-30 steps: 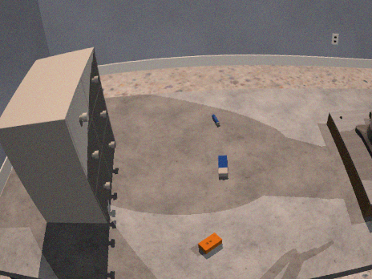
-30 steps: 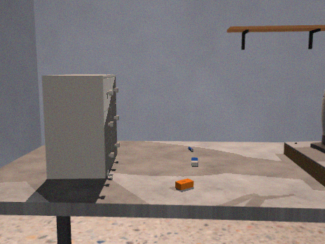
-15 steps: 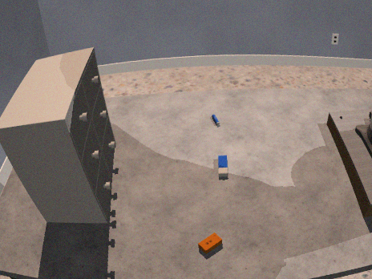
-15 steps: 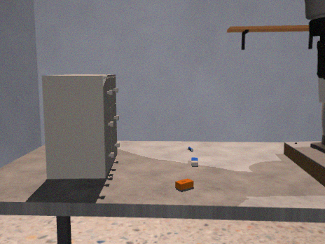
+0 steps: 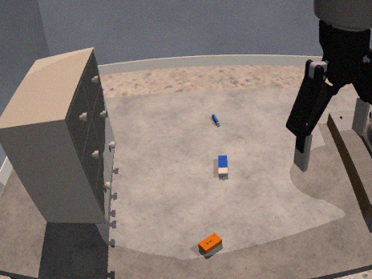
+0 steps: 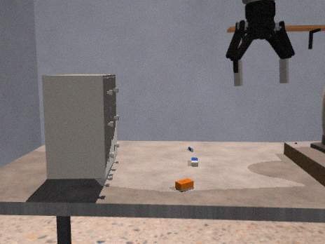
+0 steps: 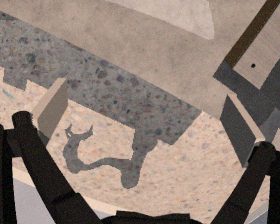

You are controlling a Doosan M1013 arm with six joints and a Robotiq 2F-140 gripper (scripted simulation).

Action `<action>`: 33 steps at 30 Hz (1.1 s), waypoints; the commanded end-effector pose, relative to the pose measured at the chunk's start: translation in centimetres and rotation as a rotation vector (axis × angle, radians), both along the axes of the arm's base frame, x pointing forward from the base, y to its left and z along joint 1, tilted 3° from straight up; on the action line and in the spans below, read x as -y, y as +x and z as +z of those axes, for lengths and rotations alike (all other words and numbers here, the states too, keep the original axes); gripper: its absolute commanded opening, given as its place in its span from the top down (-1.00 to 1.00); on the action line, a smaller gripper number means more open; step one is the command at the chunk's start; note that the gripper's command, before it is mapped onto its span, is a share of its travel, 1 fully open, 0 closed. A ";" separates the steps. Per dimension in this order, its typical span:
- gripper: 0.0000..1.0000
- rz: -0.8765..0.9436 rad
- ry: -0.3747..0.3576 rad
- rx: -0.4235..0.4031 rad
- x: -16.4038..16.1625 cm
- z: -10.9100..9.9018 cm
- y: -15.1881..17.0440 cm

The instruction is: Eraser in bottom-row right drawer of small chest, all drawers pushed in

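The eraser (image 5: 223, 166), a small blue and white block, lies on the table near its middle; it also shows in the exterior view (image 6: 194, 162). The small beige chest (image 5: 52, 141) stands at the left, its dark drawer fronts with pale knobs facing right; in the exterior view (image 6: 78, 127) all its drawers look pushed in. My gripper (image 6: 260, 78) hangs high above the table's right part, far from the eraser and the chest. It is open wide and empty. In the wrist view its fingers frame the floor and the table edge.
A small blue stick-like thing (image 5: 216, 119) lies behind the eraser. A raised brown-edged platform (image 5: 353, 157) holds the arm's base at the right.
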State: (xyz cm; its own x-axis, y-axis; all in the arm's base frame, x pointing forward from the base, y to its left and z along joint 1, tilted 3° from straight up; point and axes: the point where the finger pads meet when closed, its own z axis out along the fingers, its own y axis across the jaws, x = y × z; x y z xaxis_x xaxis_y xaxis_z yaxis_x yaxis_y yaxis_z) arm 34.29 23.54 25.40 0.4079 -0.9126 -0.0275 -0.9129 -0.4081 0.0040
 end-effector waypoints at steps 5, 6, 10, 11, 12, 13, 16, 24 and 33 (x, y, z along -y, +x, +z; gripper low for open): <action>-1.00 -0.469 -0.014 0.006 4.3 2.4 6.6; -1.00 -0.574 -0.013 0.007 6.3 3.3 8.7; -1.00 -0.756 -0.015 0.011 8.4 4.1 10.6; -1.00 -0.881 -0.014 0.013 10.6 4.9 12.4; -1.00 -0.894 -0.015 0.013 10.6 4.9 12.4; -1.00 -0.894 -0.015 0.013 10.6 4.9 12.4; -1.00 -1.145 -0.013 0.017 15.1 6.4 15.4; -1.00 -1.487 -0.011 0.023 21.5 8.2 18.6; -1.00 -1.902 -0.004 0.032 30.4 10.5 21.2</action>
